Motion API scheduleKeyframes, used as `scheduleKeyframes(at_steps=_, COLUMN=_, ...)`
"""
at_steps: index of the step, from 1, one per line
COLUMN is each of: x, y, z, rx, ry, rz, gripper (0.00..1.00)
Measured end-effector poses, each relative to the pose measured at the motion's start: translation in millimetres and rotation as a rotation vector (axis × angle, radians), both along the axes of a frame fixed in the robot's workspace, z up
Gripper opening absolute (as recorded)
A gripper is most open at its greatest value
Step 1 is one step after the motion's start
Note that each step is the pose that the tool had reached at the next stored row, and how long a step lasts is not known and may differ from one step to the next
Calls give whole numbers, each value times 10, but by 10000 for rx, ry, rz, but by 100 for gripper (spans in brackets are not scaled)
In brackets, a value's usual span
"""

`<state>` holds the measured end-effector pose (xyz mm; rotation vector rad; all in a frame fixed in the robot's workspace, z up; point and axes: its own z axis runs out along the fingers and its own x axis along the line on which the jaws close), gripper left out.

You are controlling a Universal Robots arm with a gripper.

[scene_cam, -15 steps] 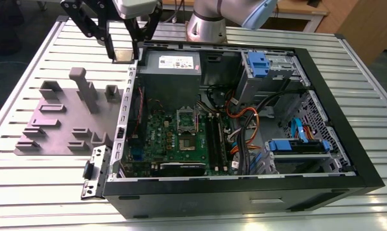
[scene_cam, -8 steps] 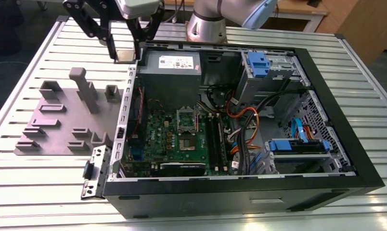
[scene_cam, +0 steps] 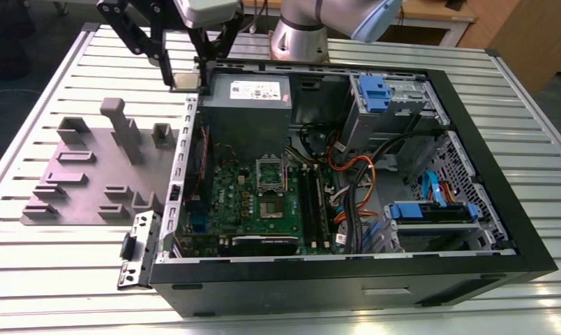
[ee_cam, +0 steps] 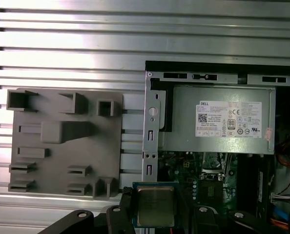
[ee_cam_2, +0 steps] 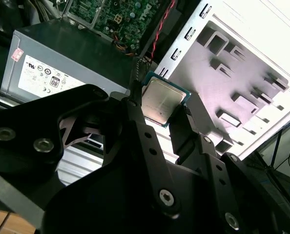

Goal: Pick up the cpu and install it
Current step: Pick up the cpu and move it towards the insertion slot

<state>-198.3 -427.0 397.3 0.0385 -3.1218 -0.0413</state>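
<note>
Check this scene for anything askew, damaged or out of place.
Nothing stands out. The cpu sits squarely clamped in the gripper at the edge of the open computer case. The grey fixture plate lies flat on the slatted table beside it, with no visible damage or spill.

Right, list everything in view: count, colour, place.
table: one, silvery slats, under everything.
computer case: one, black, open, on the table.
power supply: one, grey with a white label, inside the case.
board: one, green, inside the case.
fixture plate: one, grey, on the table at the exterior view's left of the case.
cpu: one, silvery-grey, held in the air by the case wall near the power supply.
gripper: one, black, shut on the cpu.
</note>
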Motion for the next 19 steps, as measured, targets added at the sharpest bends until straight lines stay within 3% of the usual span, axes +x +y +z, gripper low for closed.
scheduleKeyframes(at_steps=19, x=76, y=2, z=0, rx=0, ry=1, rz=2, gripper=47)
